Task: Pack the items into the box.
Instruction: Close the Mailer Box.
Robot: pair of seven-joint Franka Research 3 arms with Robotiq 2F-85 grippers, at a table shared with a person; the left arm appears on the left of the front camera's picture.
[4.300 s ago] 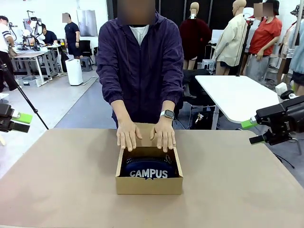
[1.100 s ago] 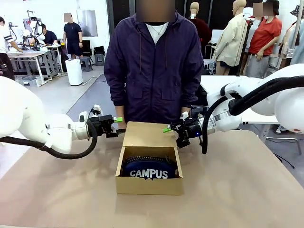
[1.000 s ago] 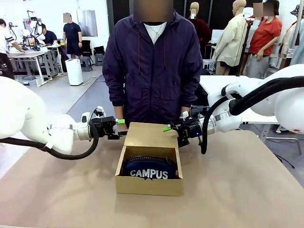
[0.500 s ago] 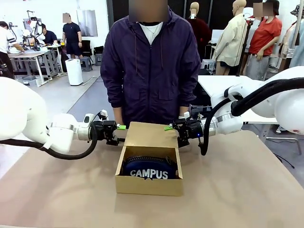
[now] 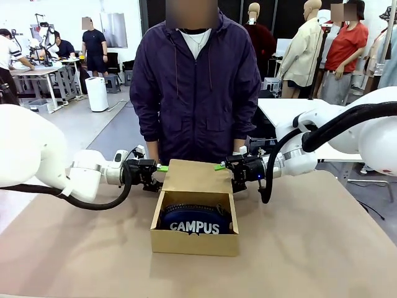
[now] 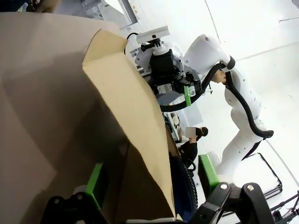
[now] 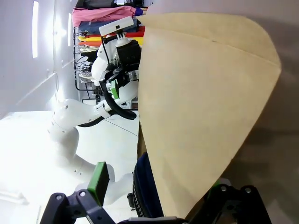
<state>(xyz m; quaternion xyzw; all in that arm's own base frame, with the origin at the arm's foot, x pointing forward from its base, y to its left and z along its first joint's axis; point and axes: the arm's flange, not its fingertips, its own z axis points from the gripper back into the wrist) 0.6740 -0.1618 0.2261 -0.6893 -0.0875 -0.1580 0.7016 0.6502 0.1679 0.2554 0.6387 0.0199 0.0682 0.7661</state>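
The brown cardboard box point(image 5: 195, 230) is seen in the lower middle of the front view, on the table point(image 5: 74, 248). The navy pouch point(image 5: 195, 220) with white "CAMPUS" letters is lying inside it. The stapler and the knife cannot be made out.

The flap lid point(image 5: 193, 176) is laid back at the far side of the box, in the middle of the frame. It is thin card, so it is judged to be light and easy to bend or crease. It is best taken by its side edges, near the far corners, with a soft pinch.

The left gripper point(image 5: 154, 174) is held wide at the flap's left edge. The right gripper point(image 5: 231, 172) is held wide at its right edge. Nothing is pinched yet. In each wrist view the flap edge point(image 6: 135, 126) point(image 7: 201, 107) is seen reaching down between the green pads point(image 6: 95, 184) point(image 7: 98, 183).
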